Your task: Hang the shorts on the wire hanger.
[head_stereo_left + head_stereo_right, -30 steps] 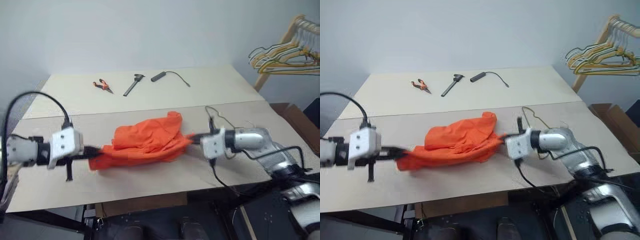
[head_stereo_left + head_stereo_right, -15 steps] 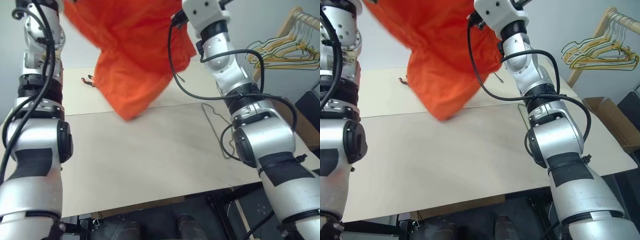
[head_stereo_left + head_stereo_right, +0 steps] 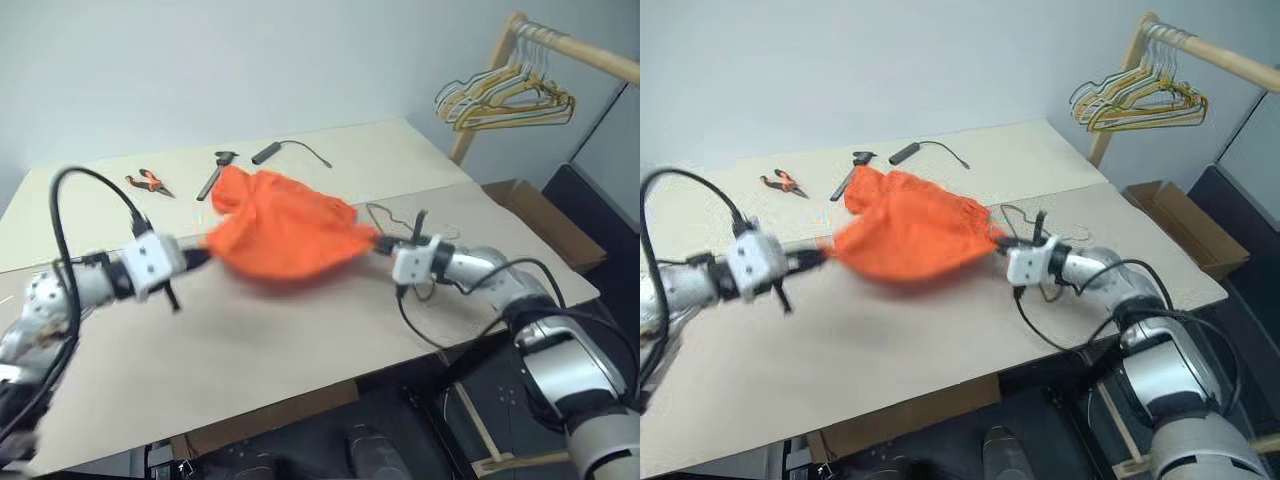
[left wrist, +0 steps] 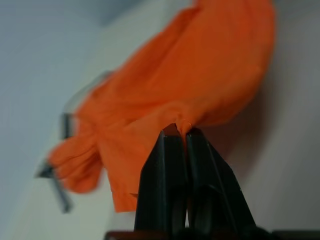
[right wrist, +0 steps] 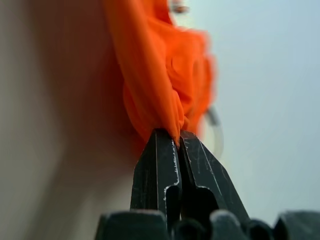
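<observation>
No text, label, brand, number or sign can be read anywhere in these pictures.
</observation>
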Tool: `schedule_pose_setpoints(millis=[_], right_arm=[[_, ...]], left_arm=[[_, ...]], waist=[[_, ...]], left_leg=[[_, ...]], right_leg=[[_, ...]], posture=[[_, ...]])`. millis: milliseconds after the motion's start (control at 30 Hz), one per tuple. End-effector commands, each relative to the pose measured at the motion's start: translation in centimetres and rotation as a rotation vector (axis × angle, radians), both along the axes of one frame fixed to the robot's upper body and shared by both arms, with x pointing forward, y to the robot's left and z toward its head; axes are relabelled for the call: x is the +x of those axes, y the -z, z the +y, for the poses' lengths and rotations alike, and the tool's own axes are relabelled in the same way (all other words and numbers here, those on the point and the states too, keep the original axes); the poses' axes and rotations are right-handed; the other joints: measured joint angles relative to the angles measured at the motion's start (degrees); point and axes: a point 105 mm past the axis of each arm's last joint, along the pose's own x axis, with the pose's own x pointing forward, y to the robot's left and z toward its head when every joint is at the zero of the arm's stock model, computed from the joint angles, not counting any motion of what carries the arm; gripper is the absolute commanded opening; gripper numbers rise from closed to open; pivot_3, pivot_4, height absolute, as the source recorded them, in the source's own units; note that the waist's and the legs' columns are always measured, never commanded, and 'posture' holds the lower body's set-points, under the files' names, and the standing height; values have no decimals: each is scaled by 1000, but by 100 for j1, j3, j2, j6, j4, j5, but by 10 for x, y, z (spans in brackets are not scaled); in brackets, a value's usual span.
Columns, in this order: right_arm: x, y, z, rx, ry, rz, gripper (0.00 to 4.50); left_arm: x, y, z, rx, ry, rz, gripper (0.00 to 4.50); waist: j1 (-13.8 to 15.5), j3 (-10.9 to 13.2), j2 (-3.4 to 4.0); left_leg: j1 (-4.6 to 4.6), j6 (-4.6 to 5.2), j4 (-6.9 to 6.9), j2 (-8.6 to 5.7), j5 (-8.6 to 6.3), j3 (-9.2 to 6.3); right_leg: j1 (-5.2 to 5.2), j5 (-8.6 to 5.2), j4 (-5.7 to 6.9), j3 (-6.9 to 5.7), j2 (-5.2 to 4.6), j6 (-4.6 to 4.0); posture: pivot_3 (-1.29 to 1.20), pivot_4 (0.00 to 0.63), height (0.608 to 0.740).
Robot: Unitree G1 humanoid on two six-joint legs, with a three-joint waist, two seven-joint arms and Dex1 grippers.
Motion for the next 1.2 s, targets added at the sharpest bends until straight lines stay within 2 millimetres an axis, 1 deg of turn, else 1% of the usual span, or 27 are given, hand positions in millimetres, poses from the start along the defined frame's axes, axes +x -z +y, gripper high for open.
schedule_pose_setpoints(millis=[33,67,133,167,267,300,433,500,533,567,600,633,667,700,733,867,967,1100,1200], right_arm=[[-4,-14,5,10,-34,56,44],[-5,-13,4,10,-30,80,44],[-8,-14,5,15,-32,112,44],[-9,-14,4,20,-31,134,44],[-17,-15,3,34,-38,212,44],[-19,-16,3,43,-40,232,44],[-25,-19,1,54,-41,263,44],[-27,-19,1,38,-52,249,44],[-29,-19,1,27,-62,235,44],[-29,-19,1,33,-61,244,44],[-29,-19,1,48,-53,268,44],[-30,-19,1,58,-49,286,44],[-30,-19,1,63,-47,297,44],[-33,-19,1,56,-55,301,44],[-35,-18,2,50,-62,303,44],[-41,-16,0,44,-74,321,44],[-48,-13,0,24,-98,318,44],[-58,-1,-3,-30,-115,300,44],[-56,2,-4,-27,-91,278,44]], left_arm=[[-37,-1,2,117,80,159,0],[-45,2,4,141,83,197,0],[-54,5,5,160,83,241,0],[-57,8,5,171,85,258,0],[-62,15,1,198,83,273,0],[-62,17,0,199,82,270,0],[-59,13,-10,153,95,268,0],[-59,13,-12,148,99,272,0],[-59,13,-12,149,98,273,0],[-59,13,-11,150,97,274,0],[-59,13,-12,148,99,278,0],[-61,14,-13,144,103,286,0],[-62,14,-13,142,105,292,0],[-65,16,-15,138,114,308,0],[-67,18,-17,136,120,318,0],[-76,25,-18,145,112,356,0],[-87,29,-19,149,125,405,0],[-107,38,-21,158,141,478,0],[-108,43,-20,167,120,471,0]], waist=[[56,83,47],[115,100,59],[229,137,74],[301,144,77],[524,151,84],[584,151,85],[737,152,83],[767,154,82],[718,163,95],[655,168,103],[597,180,121],[635,187,119],[661,186,119],[685,188,115],[707,189,116],[749,201,112],[769,209,108],[783,222,91],[793,228,87]], left_leg=[[53,8,-4,6,-11,2],[117,13,-6,23,-25,3],[178,16,-9,31,-30,7],[188,16,-9,41,-30,7],[184,16,-9,66,-30,3],[178,15,-10,66,-30,3],[155,7,-10,65,-34,16],[143,5,-10,66,-36,22],[131,5,-14,60,-36,11],[97,10,-16,-8,-32,-80],[113,14,-15,-68,-20,-174],[133,1,-9,-95,-2,-251],[129,-29,-10,-64,-11,-212],[93,-32,-11,-65,-9,-201],[68,-38,-10,-66,-5,-187],[71,-39,-14,-58,-10,-159],[78,-39,-14,-54,-11,-154],[82,-39,-14,-44,-11,-151],[82,-39,-13,-43,-11,-147]], right_leg=[[55,-5,-32,-4,5,-3],[130,-6,-57,-4,22,-5],[181,-42,-56,-3,28,19],[189,-46,-54,-7,37,15],[177,-41,-49,-17,60,-10],[170,-24,-46,-18,60,-40],[141,-18,-46,-13,58,-49],[128,-17,-48,-10,58,-51],[140,-18,-48,-19,54,-51],[171,-35,-52,-99,10,-50],[192,-64,-39,-176,-38,-44],[195,-93,-35,-229,-70,-31],[151,-92,-29,-189,-46,-36],[146,-90,-13,-181,-44,-40],[107,-90,16,-167,-44,-42],[98,-96,19,-140,-42,-48],[107,-97,18,-138,-42,-47],[114,-99,16,-140,-37,-47],[114,-99,15,-140,-37,-48]], posture=[[-13,67,740],[-14,68,740],[-18,70,740],[-23,72,740],[-30,73,740],[-30,73,740],[-44,73,740],[-44,73,740],[-48,73,740],[-48,73,740],[-49,75,740],[-49,75,740],[-51,77,740],[-52,79,740],[-53,80,740],[-54,84,740],[-56,87,740],[-54,89,740],[-50,86,740]])
